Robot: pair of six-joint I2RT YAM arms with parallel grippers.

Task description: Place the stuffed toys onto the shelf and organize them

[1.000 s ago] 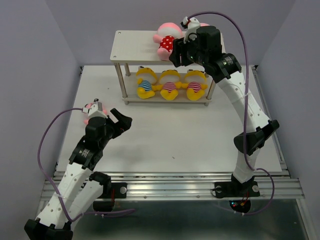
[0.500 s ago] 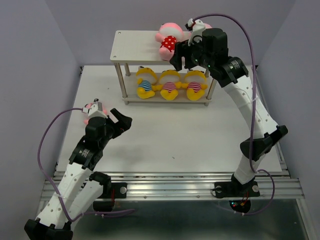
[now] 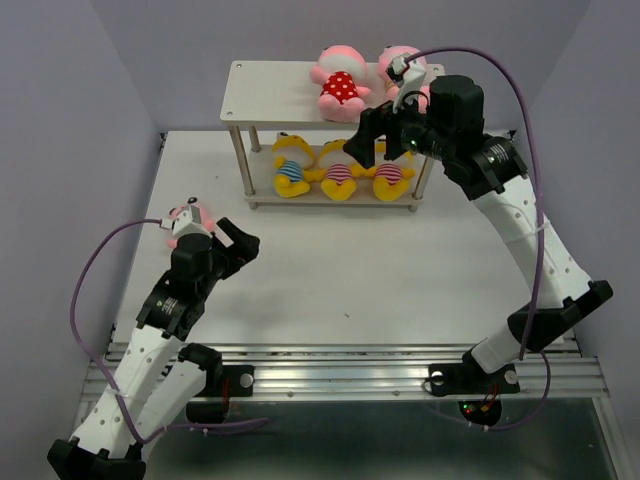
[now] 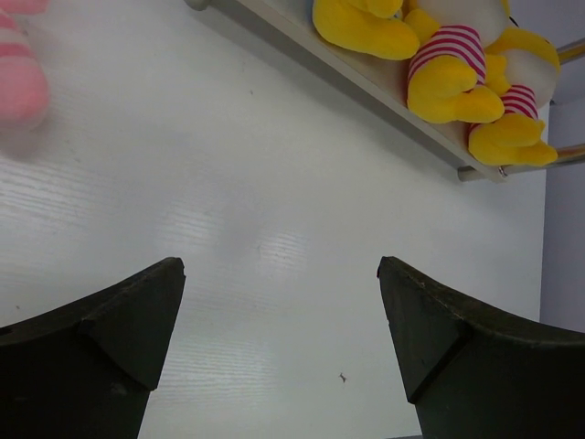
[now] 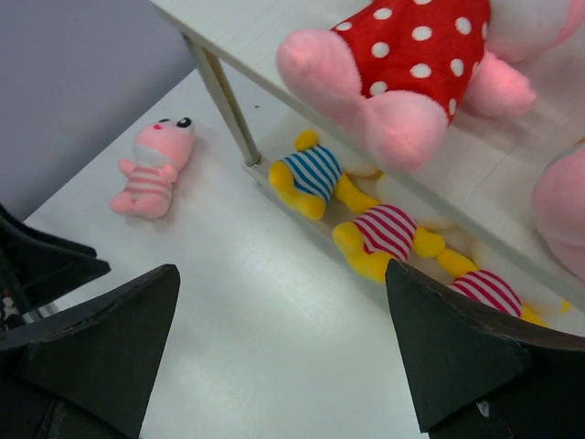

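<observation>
**Two-tier cream-white shelf with thin metal legs** (image 3: 270, 90): stood at 12 o'clock on the white worktop (image 3: 350, 280).

**Upper board:** a pink plush toy in a red polka-dot outfit (image 3: 340, 86) is laid near the middle. A second pink plush toy (image 3: 400, 62) is seen just beside it at 3 o'clock, its outfit hidden by the right arm.

**Lower board:** three yellow plush toys are set in a close row. A blue-striped yellow toy (image 3: 290, 172) is at 9 o'clock, a pink-striped yellow toy (image 3: 340, 178) is in the middle, and another striped yellow toy (image 3: 392, 174) is at 3 o'clock.

**Worktop, 9 o'clock:** a pink plush toy in a pink-striped outfit (image 5: 151, 169) is laid well apart from the shelf, just beside the left wrist.

**Right fingers** (image 5: 82, 347): spread wide, nothing held, hung before the shelf's 3 o'clock end.

**Left fingers** (image 4: 101, 329): spread wide, nothing held, kept low over the worktop at 8 o'clock and pointed toward the shelf.
</observation>
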